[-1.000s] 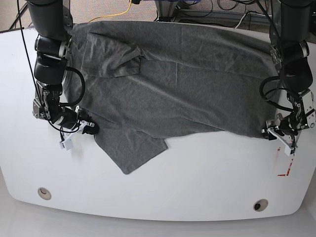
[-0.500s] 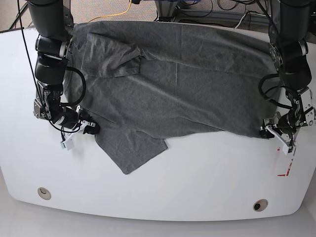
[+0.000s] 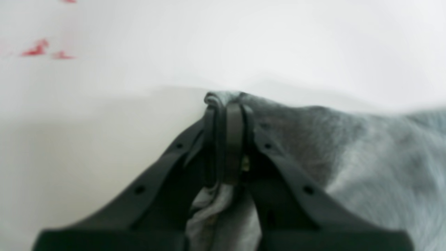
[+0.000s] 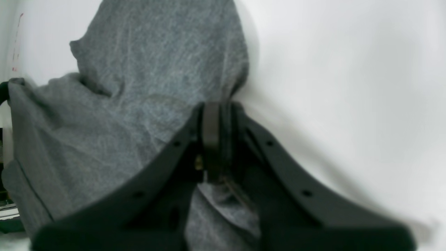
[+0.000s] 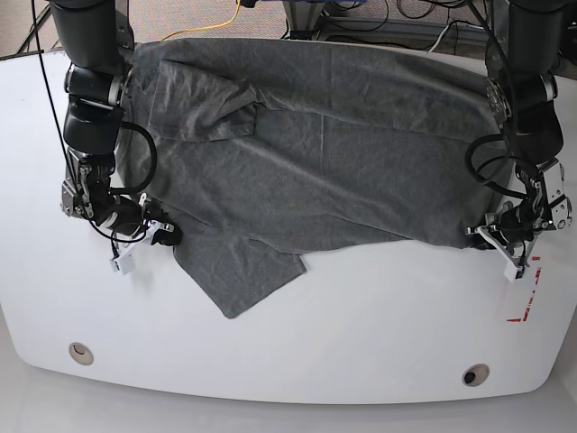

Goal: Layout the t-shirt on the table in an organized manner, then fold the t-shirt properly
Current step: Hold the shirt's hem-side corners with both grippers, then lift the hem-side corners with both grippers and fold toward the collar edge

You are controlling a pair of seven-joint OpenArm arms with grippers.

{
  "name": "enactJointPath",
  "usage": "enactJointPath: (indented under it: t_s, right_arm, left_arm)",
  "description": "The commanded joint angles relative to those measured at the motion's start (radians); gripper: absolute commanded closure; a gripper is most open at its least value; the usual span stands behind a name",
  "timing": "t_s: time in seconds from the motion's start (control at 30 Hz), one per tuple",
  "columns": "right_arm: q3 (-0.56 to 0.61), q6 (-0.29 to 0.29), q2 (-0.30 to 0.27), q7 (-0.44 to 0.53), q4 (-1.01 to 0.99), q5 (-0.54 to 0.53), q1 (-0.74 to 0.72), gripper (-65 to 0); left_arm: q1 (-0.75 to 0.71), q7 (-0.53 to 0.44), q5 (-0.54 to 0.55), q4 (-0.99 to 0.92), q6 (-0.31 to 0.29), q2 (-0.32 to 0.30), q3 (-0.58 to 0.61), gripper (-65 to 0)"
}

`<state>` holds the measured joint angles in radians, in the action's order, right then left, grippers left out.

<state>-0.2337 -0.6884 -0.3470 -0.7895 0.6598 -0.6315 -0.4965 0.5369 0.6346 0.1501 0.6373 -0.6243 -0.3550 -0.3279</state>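
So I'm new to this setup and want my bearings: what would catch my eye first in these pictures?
The big grey t-shirt sprawls crumpled across the far half of the white table, one sleeve flopped toward the near left. Each claw pinches a near edge of it: left claw at the base view's right, right claw at its left. Red tape marks sit near the right edge.
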Motion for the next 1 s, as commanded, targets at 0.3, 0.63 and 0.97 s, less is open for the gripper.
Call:
enactJointPath:
  t_s: [0.3, 0.63, 0.97]
  right_arm:
    - [-0.008, -0.01, -0.022, -0.064, 0.151, -0.018, -0.02, 0.0]
    - [-0.025, -0.01, -0.036, -0.164, 0.328, -0.027, 0.035, 0.0]
    - [-0.168, -0.01, -0.034, -0.316, 0.53, -0.027, 0.131, 0.0]
  left_arm:
    - [0.001, 0.052, 0.007, 0.152, -0.074, -0.009, -0.004, 0.0]
    - [-0.036, 0.133, 0.009, 0.318, -0.074, -0.014, -0.006, 0.0]
    - [-0.073, 0.224, 0.009, 0.424, -0.074, -0.016, -0.006, -0.1]
